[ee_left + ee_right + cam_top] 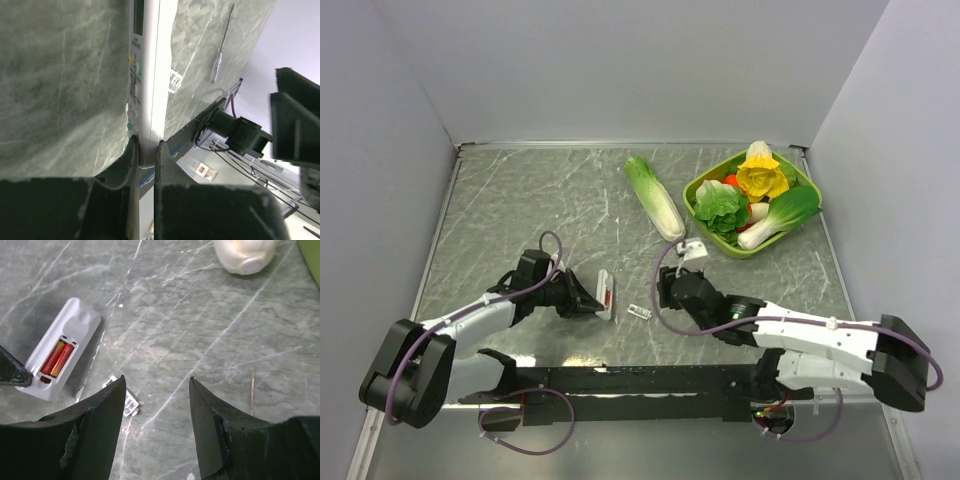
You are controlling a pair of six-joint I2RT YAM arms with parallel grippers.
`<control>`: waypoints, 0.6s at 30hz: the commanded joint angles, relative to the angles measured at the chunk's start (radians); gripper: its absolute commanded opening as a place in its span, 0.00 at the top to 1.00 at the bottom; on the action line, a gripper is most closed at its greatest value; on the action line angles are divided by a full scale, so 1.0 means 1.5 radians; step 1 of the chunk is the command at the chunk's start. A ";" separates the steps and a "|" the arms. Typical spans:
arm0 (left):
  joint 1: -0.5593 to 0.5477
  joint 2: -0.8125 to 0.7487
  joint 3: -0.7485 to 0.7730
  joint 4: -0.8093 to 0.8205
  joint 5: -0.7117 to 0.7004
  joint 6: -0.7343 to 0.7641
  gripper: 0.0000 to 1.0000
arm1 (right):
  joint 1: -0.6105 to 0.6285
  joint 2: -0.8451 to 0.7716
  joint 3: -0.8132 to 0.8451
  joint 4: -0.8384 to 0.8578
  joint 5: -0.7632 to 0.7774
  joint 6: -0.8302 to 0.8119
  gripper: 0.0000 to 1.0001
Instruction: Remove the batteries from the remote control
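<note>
- The batteries (57,357), two red-and-gold cells, lie side by side in the open recess of the remote control (80,320). Neither has been lifted yet.
- The remote control is held over the near half of the tabletop (520,200), a little left of the middle. It is tipped up on one long side, so the recess faces right.
- The left gripper (146,145) has its fingers pinched on the remote's near end, holding it up above the marble.
- The small flat cover piece (131,402) lies on the tabletop just right of the remote, towards the near edge, already off.
- The right gripper (156,384) hovers to the right of the cover piece with its fingers spread wide and nothing between them.
- The step in hand looks like the right arm's reach into the recess. It would go best with the fingers narrowed first, since the recess is slim.
- One fingertip hooked at an end of the nearer cell should tip it out, while the left hold stays firm so the remote does not twist.
- Farther off, a napa cabbage (655,198) lies towards the far edge, and a green bowl (752,252) of vegetables fills the far right corner.
</note>
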 commanded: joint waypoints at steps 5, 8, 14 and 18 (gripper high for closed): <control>0.015 0.036 0.061 -0.064 -0.094 0.056 0.99 | -0.083 -0.092 0.020 -0.250 -0.068 0.092 0.36; 0.015 0.044 0.045 -0.039 -0.079 0.048 0.99 | -0.102 -0.119 0.011 -0.303 -0.093 0.115 0.35; 0.015 0.079 0.002 0.028 -0.045 0.033 0.99 | -0.117 -0.129 -0.014 -0.348 -0.060 0.177 0.33; 0.015 0.081 0.017 -0.013 -0.075 0.056 0.95 | -0.141 -0.105 -0.028 -0.334 -0.100 0.194 0.32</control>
